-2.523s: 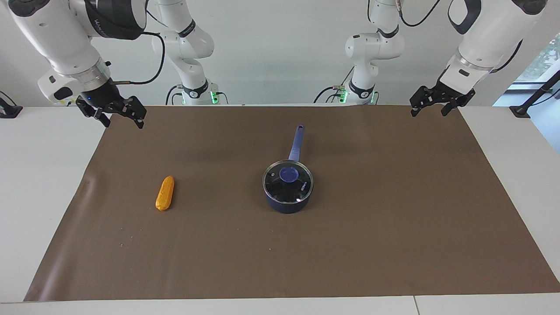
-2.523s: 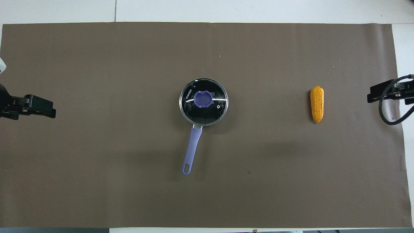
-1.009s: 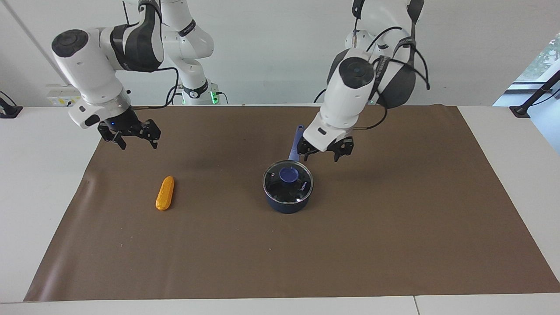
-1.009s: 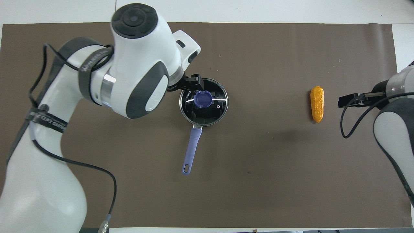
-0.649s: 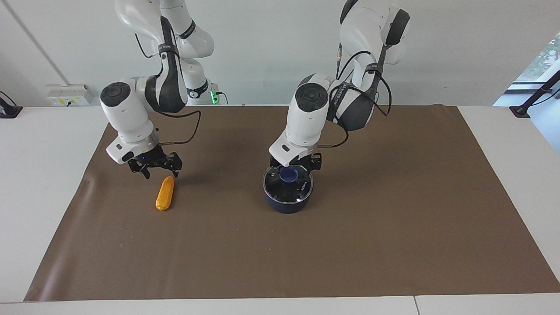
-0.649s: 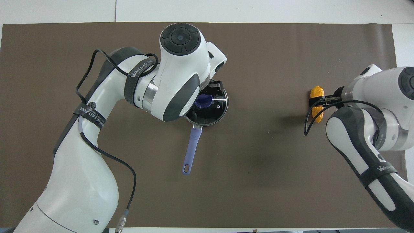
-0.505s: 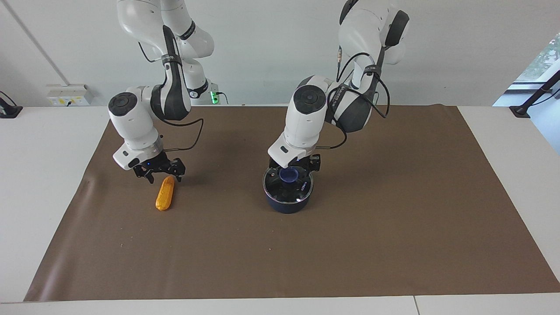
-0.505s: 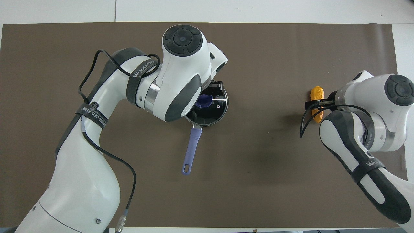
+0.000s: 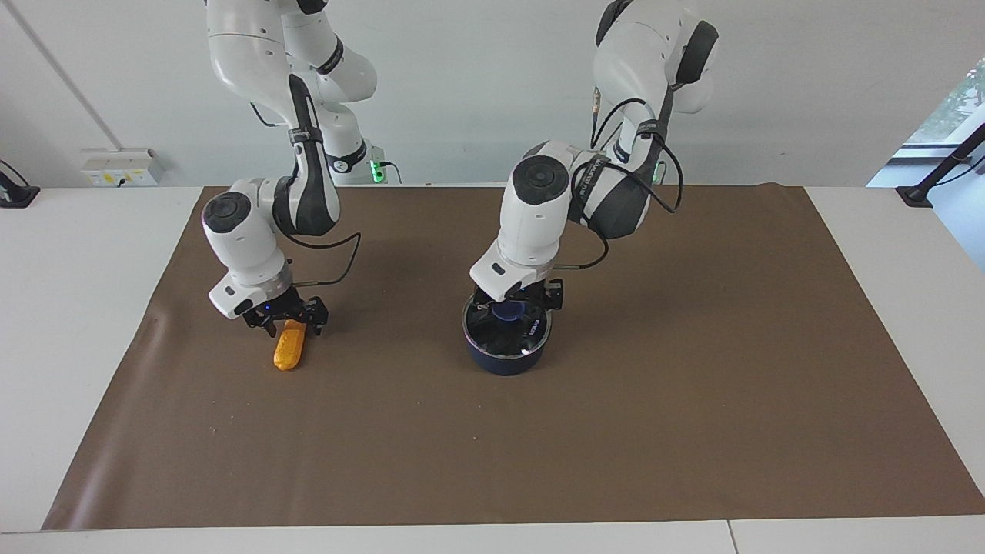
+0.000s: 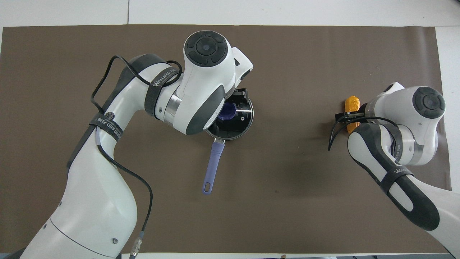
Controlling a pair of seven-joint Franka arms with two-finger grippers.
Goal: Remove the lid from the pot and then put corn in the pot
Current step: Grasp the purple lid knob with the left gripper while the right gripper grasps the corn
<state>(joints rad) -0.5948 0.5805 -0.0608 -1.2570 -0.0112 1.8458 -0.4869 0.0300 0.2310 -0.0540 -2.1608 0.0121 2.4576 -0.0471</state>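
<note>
The navy pot (image 9: 504, 360) stands mid-mat with the glass lid (image 9: 532, 336) on it. Its blue-purple handle (image 10: 212, 165) points toward the robots and is hidden in the facing view. My left gripper (image 9: 515, 302) is low over the lid, open, with a finger on each side of the blue-purple knob (image 10: 226, 112). The orange-yellow corn (image 9: 287, 352) lies on the mat toward the right arm's end of the table. My right gripper (image 9: 283, 322) is open and straddles the corn's middle. In the overhead view it (image 10: 351, 116) covers the corn's (image 10: 352, 103) middle.
A brown mat (image 9: 692, 385) covers most of the white table (image 9: 69, 308). Both arms' bodies hang over the mat near the pot and the corn.
Both arms came in from the table's ends and descended. The left gripper lowered around the lid's knob. The right gripper lowered around the corn's middle. Pot, lid and corn have not moved.
</note>
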